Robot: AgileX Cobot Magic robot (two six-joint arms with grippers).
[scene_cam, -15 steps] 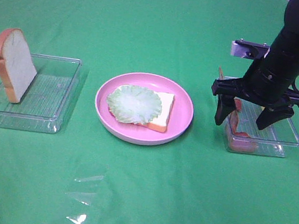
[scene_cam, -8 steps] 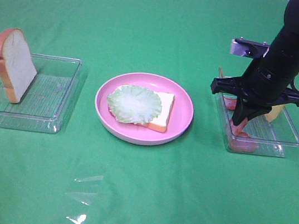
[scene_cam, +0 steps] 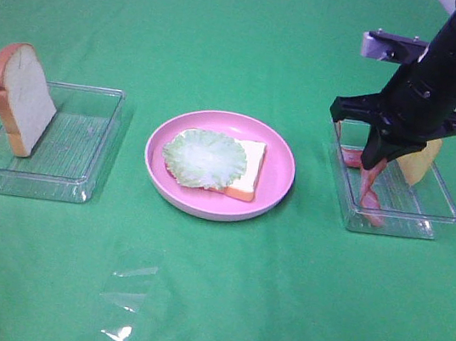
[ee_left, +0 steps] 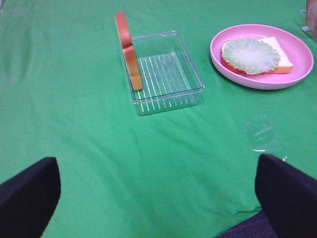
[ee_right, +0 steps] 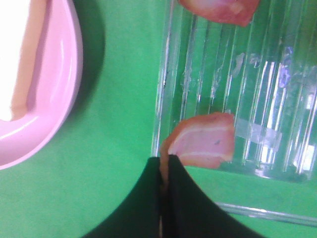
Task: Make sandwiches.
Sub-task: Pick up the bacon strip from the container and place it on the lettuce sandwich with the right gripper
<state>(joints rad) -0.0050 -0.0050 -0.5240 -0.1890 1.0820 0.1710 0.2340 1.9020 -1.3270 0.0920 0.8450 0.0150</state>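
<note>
Risen right end effector [scene_cam: 374, 164], bacon strip [scene_cam: 371, 194] pinched, hanging lengthwise downward

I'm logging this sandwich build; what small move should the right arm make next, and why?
Probably lift a little higher: the right gripper is shut on the pink-red bacon strip, whose lower end hangs inside the clear plastic tray, not yet clear of its wall toward the round pink plate.

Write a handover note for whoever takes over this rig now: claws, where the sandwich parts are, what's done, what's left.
Left claw open, empty.
Right claw shut on a bacon strip hanging over the right tray.
Plate: bread with lettuce on top.
Right tray also holds a second strip and cheese.
Left tray: a bread slice on edge.
Done: bread, lettuce.
Left: bacon, cheese, top slice.
</note>
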